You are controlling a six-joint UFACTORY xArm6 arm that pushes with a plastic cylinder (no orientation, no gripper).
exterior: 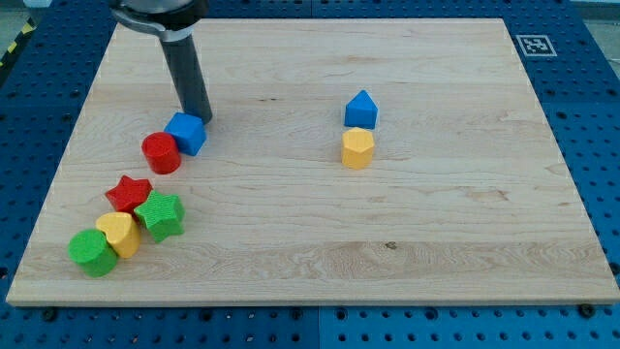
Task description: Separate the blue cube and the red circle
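- My tip (pixel 198 117) is down on the worktop (pixel 320 242) in the upper left of the frame, touching or all but touching the upper right edge of the blue cube (pixel 186 133).
- I carry no hand at all — only the straight rod — so there is nothing to open or close; all I can do is push.
- The blue cube sits tight against the red circle (pixel 161 152), which lies just to its lower left; the two look to be in contact.
- From where I stand now, a push down and to the left would drive the cube into the circle and carry both along together — no good.
- Better, I judge, to work round to the seam between them and push the cube towards the frame's right, across bare wood, so the circle stays put.
- I should steer clear of the lower-left cluster: red star (pixel 129 193), green star (pixel 160 215), yellow block (pixel 119 233) and green block (pixel 92 252).
- The blue block (pixel 360 109) and yellow block (pixel 357 148) right of centre are well apart from my path.
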